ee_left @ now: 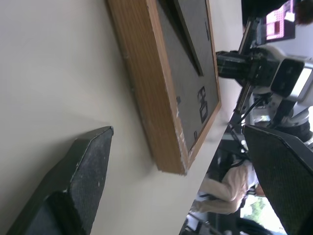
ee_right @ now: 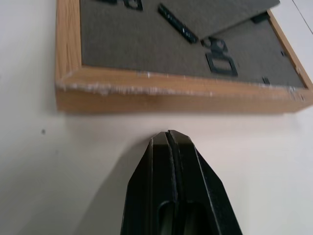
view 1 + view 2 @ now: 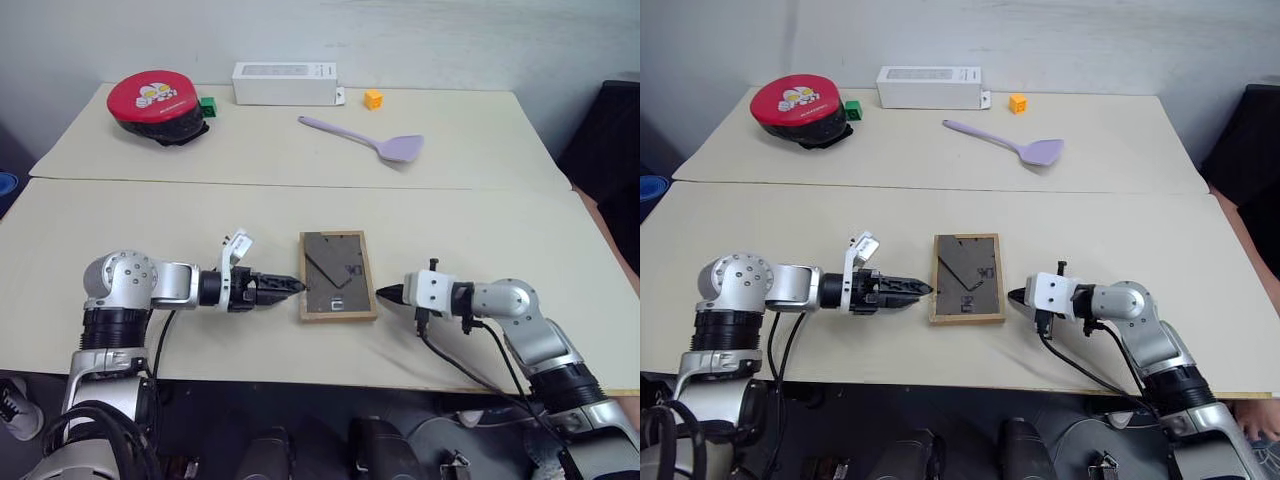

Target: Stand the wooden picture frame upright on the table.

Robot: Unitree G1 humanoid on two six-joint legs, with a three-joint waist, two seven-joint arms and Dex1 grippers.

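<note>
Wooden picture frame (image 3: 338, 276), flat and back-up on the near section of the worktop (image 3: 200, 220), between two arms.
Left gripper (image 3: 292, 286) just left of the frame, fingers (image 1: 83, 176) spread wide, holding nothing. Right gripper (image 3: 385, 294) just right of it, fingers (image 2: 171, 166) pressed together, empty. Far section: red lidded container (image 3: 155, 105), white box (image 3: 285, 84), lilac spatula (image 3: 370, 140).

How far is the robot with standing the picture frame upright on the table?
Nothing looks done yet: the wooden picture frame lies flat on the table, back side up. In hand: the left gripper, fingers open, and the right gripper, fingers shut, sit just beside its two long edges; neither visibly holds it. Left: grip the frame, raise it and set it standing.
</note>
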